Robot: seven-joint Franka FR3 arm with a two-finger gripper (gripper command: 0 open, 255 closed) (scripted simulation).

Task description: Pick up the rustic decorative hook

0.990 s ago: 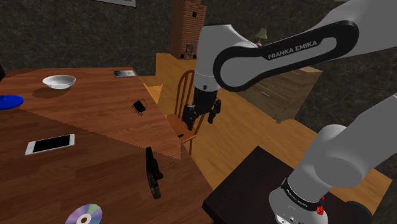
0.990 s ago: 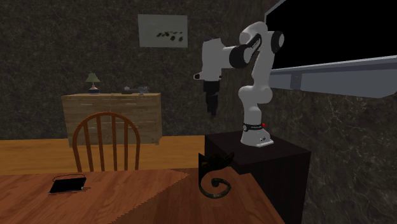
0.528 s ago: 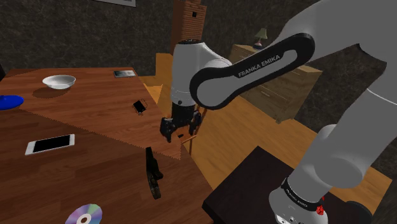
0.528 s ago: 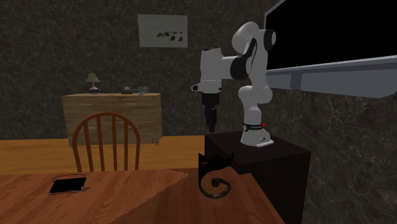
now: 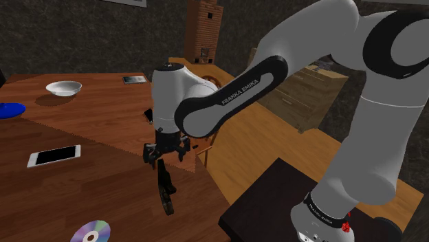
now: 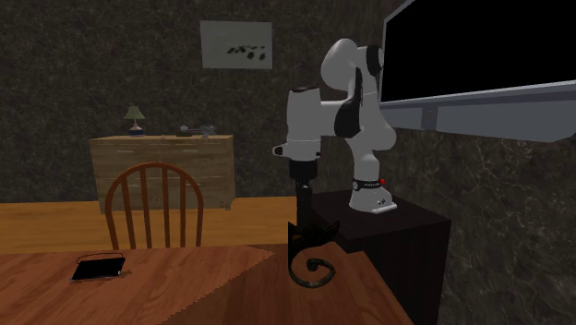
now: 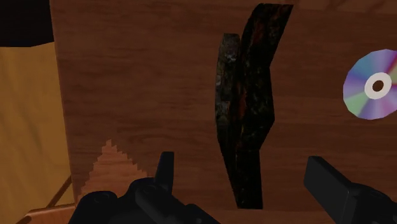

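Observation:
The hook (image 5: 165, 185) is a dark, rusty-looking piece with a curled end, lying on the wooden table (image 5: 103, 179) near the edge beside the stand. The second exterior view has the hook (image 6: 309, 254) at the table's corner. My gripper (image 5: 165, 154) hangs open just above the hook's far end, pointing down. In the second exterior view the gripper (image 6: 303, 205) sits right over it. Through the wrist view the hook (image 7: 245, 114) runs lengthwise out from between my spread fingertips (image 7: 248, 178), which do not touch it.
A shiny disc (image 5: 91, 232) lies close to the hook, also seen as the disc (image 7: 375, 84). A white phone (image 5: 53, 156), a white bowl (image 5: 63, 87), a blue plate (image 5: 10, 110) and a small dark device (image 5: 150, 114) sit farther off. A wooden chair (image 6: 152, 208) stands at the table's edge.
The arm has swung down and toward the shoulder view's left, from over the chair to just above the hook. The fingers stayed open.

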